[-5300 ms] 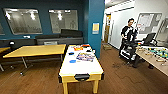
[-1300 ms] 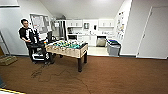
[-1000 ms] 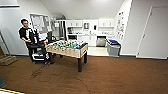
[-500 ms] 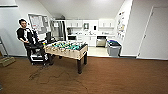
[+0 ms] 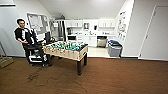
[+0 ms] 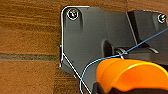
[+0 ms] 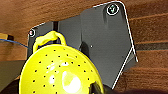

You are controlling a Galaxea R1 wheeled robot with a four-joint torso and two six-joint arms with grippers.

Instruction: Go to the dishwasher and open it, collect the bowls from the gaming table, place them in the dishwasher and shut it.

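The dishwasher (image 5: 101,41) shows as a small steel-grey front under the white kitchen counter, far across the room. Close in front of my left wrist camera is the rim of an orange bowl (image 6: 127,71), carried above the brown floor with my left gripper (image 6: 103,87) shut on it. A yellow bowl (image 7: 60,73) with small holes and a loop handle hangs the same way, my right gripper (image 7: 96,88) shut on its edge. The gaming table is out of view.
A table-football table (image 5: 66,50) with a green field stands between me and the kitchen, left of centre. A person (image 5: 23,37) stands at a control rig beside it. A grey bin (image 5: 114,48) stands by the right wall. Cables lie on the brown carpet (image 5: 47,77).
Five seconds ago I faced a white-topped table in another part of the room; the camera has since turned toward the kitchen. Over the last second the view crept slightly closer.
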